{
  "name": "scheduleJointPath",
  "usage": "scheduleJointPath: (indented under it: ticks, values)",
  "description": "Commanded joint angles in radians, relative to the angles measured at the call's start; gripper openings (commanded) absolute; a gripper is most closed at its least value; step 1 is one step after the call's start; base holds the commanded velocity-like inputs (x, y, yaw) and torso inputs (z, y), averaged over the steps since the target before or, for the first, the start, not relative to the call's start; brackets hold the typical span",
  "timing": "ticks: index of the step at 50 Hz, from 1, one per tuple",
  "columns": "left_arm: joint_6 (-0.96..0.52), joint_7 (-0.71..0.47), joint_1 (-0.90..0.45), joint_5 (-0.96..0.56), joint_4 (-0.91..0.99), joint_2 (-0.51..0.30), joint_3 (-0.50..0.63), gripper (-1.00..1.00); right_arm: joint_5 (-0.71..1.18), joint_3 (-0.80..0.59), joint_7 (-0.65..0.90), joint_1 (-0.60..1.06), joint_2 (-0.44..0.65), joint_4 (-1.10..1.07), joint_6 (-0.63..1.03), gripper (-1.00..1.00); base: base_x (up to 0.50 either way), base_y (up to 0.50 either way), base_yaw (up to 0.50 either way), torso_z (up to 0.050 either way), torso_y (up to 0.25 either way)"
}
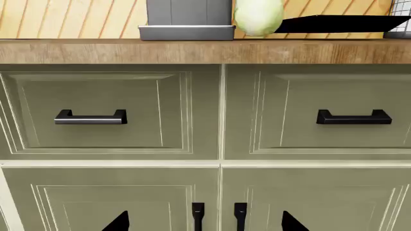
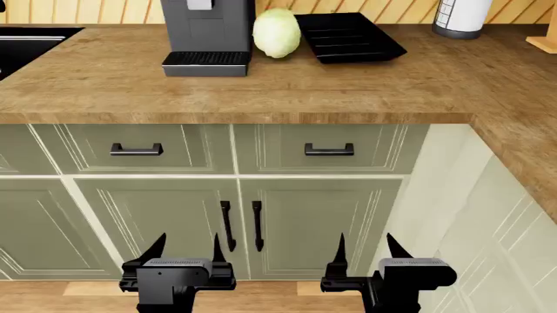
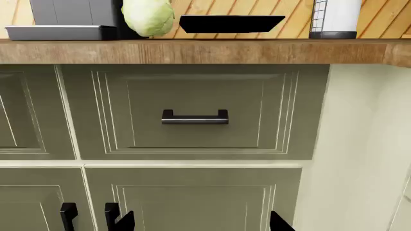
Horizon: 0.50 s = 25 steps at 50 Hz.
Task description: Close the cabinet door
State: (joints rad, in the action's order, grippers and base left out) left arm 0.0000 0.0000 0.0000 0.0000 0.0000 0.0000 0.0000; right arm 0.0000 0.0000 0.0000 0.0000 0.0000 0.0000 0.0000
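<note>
head view: left gripper and right gripper jaws apart, empty — staged facing cabinet doors, ahead of the jaws, which look flush

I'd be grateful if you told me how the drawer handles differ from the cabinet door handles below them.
The drawer handles lie horizontal, each centred on its own drawer front and far from the other; the cabinet door handles stand vertical, close together either side of the seam where the two doors meet. The door handles also look longer than the drawer handles. Both kinds are dark bar pulls on pale green panelled fronts.
</note>
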Motion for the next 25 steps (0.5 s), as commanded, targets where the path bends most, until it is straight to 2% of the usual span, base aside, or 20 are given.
scheduleJointPath:
  ticks: [1, 9, 25]
  values:
    - [-0.003, -0.015, 0.000, -0.021, -0.001, -0.015, 0.019, 1.00, 0.013, -0.020, 0.022, -0.001, 0.015, 0.001, -0.004, 1.00, 0.00, 0.00, 0.00, 0.000, 0.000]
    - [-0.007, -0.031, -0.006, -0.053, -0.019, -0.038, 0.066, 1.00, 0.034, -0.043, 0.057, 0.003, 0.042, 0.001, -0.016, 1.00, 0.00, 0.00, 0.00, 0.000, 0.000]
    - [0.038, -0.081, -0.017, -0.081, -0.046, -0.061, 0.083, 1.00, 0.035, -0.072, 0.114, 0.007, 0.066, 0.014, -0.036, 1.00, 0.00, 0.00, 0.00, 0.000, 0.000]
